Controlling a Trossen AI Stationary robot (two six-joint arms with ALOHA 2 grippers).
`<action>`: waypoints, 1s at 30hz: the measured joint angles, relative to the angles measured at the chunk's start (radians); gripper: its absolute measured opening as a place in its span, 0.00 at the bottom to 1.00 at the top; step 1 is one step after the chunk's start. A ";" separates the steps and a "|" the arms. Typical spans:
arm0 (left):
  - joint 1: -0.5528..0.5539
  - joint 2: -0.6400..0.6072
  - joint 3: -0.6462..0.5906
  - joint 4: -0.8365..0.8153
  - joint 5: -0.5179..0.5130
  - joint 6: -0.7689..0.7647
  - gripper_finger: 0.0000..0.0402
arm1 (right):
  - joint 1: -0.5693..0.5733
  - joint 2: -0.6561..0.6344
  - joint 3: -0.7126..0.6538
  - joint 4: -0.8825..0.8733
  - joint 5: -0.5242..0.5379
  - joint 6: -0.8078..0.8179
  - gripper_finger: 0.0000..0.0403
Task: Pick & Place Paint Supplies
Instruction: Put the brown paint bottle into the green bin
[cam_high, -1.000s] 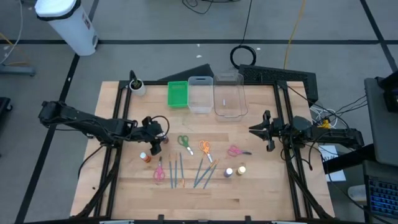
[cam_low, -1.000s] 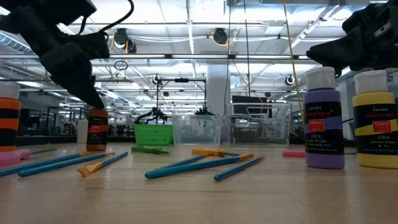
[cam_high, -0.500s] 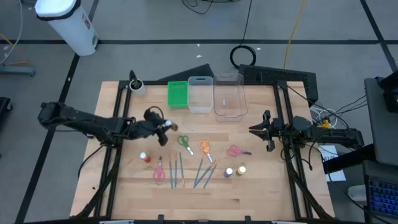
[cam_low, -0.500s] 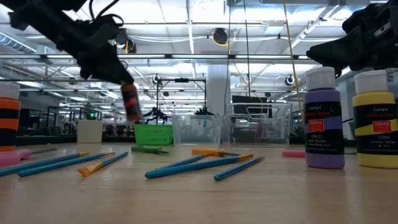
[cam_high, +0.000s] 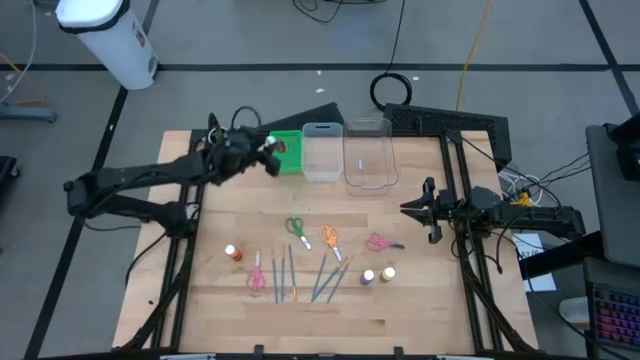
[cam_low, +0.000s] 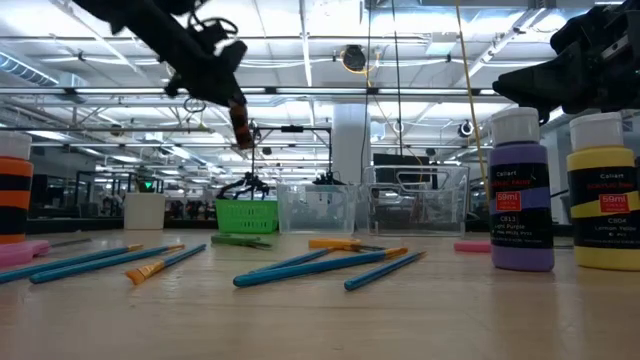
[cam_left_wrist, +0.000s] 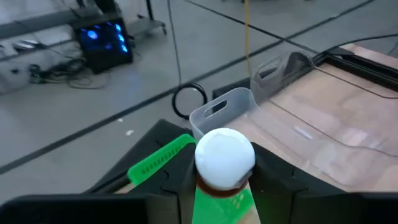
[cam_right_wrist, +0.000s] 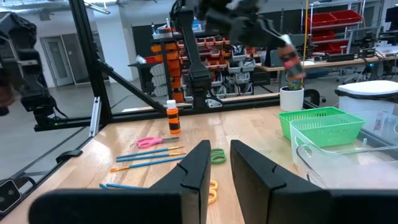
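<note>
My left gripper (cam_high: 268, 155) is shut on a brown-orange paint bottle with a white cap (cam_low: 241, 125), high above the green tray (cam_high: 286, 152) at the table's far side. My right gripper (cam_high: 405, 209) waits at the table's right, its fingers a narrow gap apart (cam_right_wrist: 221, 165) with nothing between them. On the wood lie an orange bottle (cam_high: 233, 254), pink scissors (cam_high: 256, 277), several brushes (cam_high: 283, 275), green scissors (cam_high: 296, 228), orange scissors (cam_high: 329, 237) and more pink scissors (cam_high: 378, 242). A purple bottle (cam_high: 368, 277) and a yellow one (cam_high: 387, 272) stand upright. My left gripper pinches the bottle's brown body just below the white cap (cam_left_wrist: 217, 186) between its two fingers (cam_left_wrist: 273, 180). The fingers slant down toward the far edge. The bottle hangs tilted, cap end (cam_left_wrist: 224, 157) uppermost, lifted clear over the green tray.
Two clear plastic bins (cam_high: 322, 150) (cam_high: 367, 153) stand right of the green tray along the far edge. A small white pot with a plant (cam_high: 219, 138) stands at the far left corner. Black frame rails (cam_high: 190, 200) run down both sides of the table.
My left gripper has risen from low over the table's left part and swung toward the far edge, tipping from pointing steeply down to nearly level. The brown-orange bottle has gone with it, lifted well clear of the table and now tilted above the green tray.
</note>
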 joint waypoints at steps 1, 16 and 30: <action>0.032 0.025 0.004 0.021 0.047 0.006 0.31 | 0.000 0.000 0.000 0.000 0.000 0.000 0.14; 0.270 0.415 0.035 0.282 0.263 0.118 0.31 | 0.000 0.000 0.000 0.000 0.000 0.000 0.14; 0.292 0.611 0.150 0.280 0.297 0.155 0.33 | 0.000 0.000 0.000 0.000 0.000 0.000 0.14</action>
